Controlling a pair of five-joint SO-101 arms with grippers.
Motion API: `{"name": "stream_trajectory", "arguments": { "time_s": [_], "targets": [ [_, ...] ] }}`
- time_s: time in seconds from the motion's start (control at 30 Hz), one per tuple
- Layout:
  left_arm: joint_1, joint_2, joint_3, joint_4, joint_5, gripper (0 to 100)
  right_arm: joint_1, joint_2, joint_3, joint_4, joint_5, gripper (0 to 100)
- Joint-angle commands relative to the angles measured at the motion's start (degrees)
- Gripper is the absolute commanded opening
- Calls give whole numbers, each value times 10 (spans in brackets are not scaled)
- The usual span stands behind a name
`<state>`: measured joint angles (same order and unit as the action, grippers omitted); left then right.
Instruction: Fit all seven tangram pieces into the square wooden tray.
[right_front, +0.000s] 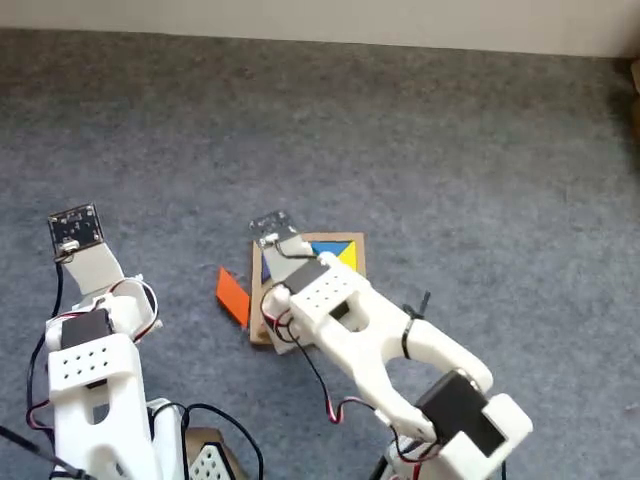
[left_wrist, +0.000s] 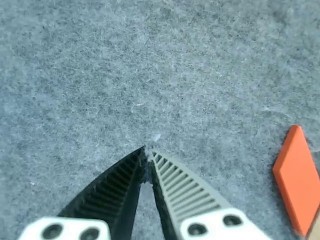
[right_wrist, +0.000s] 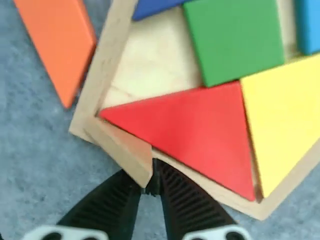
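Orange piece (right_wrist: 57, 45) beside the tray (right_wrist: 107, 75), unfitted.
Right gripper (right_wrist: 152, 187), closed, touches the tray's rim; left gripper (left_wrist: 146, 155), closed, hangs apart from it. Next: grasp orange, seat it in the gap (right_wrist: 150, 55).

tray (right_front: 256, 305) mostly under arm (right_front: 385, 345), orange piece (left_wrist: 298, 177) cut by edge
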<state>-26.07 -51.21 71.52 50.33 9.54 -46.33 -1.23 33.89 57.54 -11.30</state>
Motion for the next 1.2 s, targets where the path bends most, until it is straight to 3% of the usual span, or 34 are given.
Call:
{"name": "stream_trajectory", "arguments": {
  "time_s": [0.0, 0.5, 0.7, 0.93, 1.1, 1.17],
  "targets": [
    [-5, -9, -8, -10, -4, 21, 42, -3, -65, -5, 4, 15],
    [-5, -9, -8, -10, -4, 21, 51, -14, -136, 32, 4, 15],
    [-5, -9, -8, -10, -11, 21, 10, -55, -132, 19, 4, 15],
    [-4, -9, -8, -10, -25, 21, -3, 32, -136, -18, 4, 15],
    [-4, -9, -8, -10, -25, 21, 37, 79, -136, -17, 11, 15],
    [-4, -9, -8, -10, -25, 21, 60, 85, -140, -20, 53, 15]
  ]
}}
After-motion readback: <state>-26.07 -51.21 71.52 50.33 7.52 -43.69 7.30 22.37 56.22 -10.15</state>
